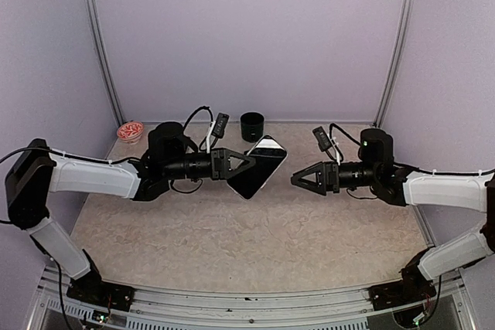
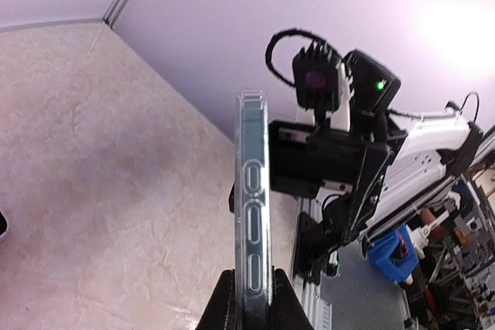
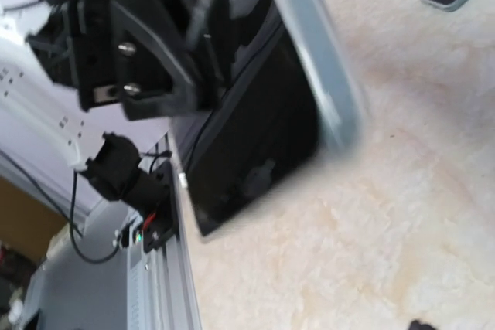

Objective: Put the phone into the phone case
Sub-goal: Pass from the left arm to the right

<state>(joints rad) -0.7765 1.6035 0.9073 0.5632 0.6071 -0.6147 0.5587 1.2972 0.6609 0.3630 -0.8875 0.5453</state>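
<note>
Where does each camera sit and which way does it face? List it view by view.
Top external: above, behind the bases, looking down on the beige table; both arms show, left gripper clamping the glossy black phone case, right gripper open.
Left wrist: looks past its own fingers, pinching the case edge, toward the right arm.
Right wrist: faces the left gripper and phone case; own fingers hardly show.
Shared: all views show the phone case.
</note>
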